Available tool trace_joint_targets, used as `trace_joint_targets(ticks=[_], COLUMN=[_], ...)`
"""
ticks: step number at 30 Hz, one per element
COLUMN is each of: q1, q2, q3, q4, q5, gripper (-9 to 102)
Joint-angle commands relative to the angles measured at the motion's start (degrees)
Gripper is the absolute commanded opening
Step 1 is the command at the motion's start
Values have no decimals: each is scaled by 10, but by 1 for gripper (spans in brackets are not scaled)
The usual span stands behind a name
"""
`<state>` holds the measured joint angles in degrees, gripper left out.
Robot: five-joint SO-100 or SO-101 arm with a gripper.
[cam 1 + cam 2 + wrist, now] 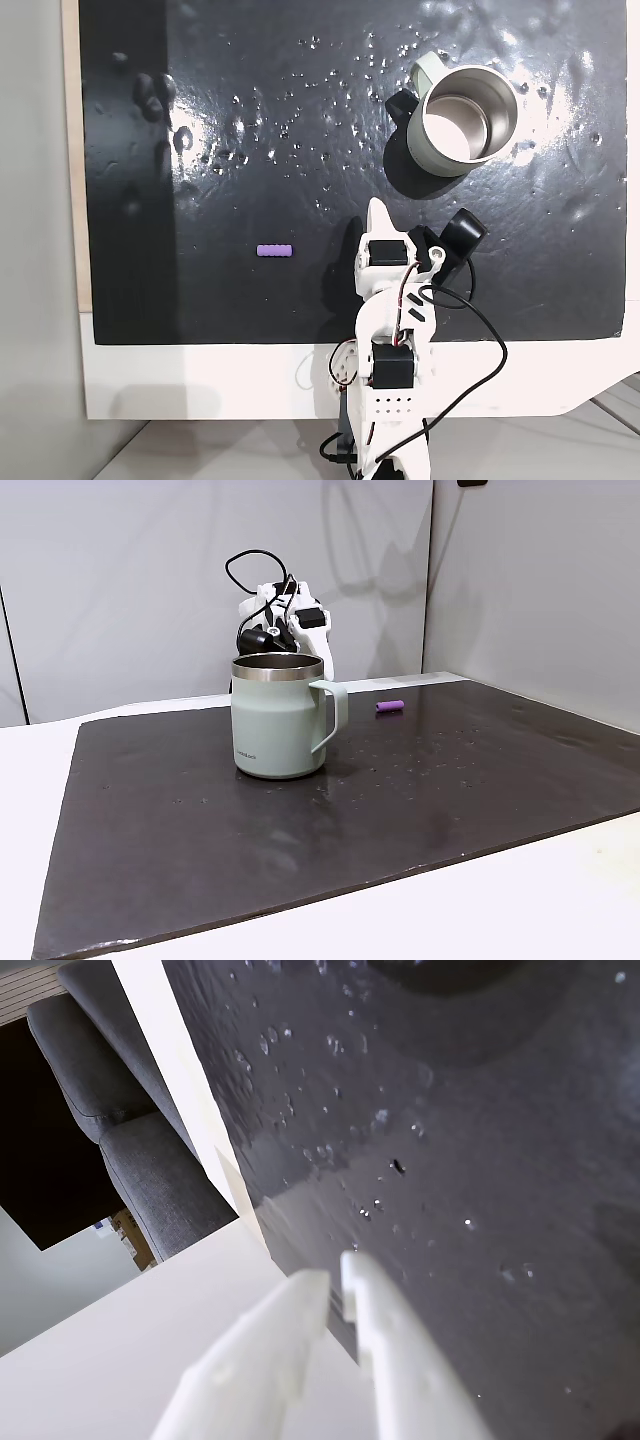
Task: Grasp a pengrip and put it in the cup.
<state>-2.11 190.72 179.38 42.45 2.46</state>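
We open on the pengrip (pixel 274 250), a small purple ribbed cylinder lying flat on the black mat (pixel 250 150), and in a fixed view from above it sits toward the mat's near edge, left of the arm, with bare mat all around it. From the low fixed view it (pixel 390 707) shows up near the mat's far edge, well apart from the cup and to its right. Now the cup (pixel 462 124): pale green, upright, steel inside shining, standing toward the far right part of the mat in a fixed view from above. In the low fixed view its handle (pixel 333 715) points right, toward the pengrip. The gripper (pixel 376 210) sits between the two, its white tip aimed toward the mat's far edge, nearer the cup than the pengrip and touching neither. In the wrist view we see the two white fingers (pixel 300 1320) pressed almost together, only a thin slit between them, nothing pinched. Droplets or bubbles speckle the mat. The mat lies on a white counter (pixel 200 380), and the arm's base stands at the counter's near edge.
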Motion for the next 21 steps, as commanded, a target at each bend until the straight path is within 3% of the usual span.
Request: trace_joint_targets(ticks=[1, 12, 18, 21], q1=[-54, -60, -122, -152], q2=[4, 4, -11, -109], q3=[24, 11, -151, -266], q4=[-36, -28, 55, 106], q5=[-41, -40, -20, 21], gripper=[0, 0, 0, 0])
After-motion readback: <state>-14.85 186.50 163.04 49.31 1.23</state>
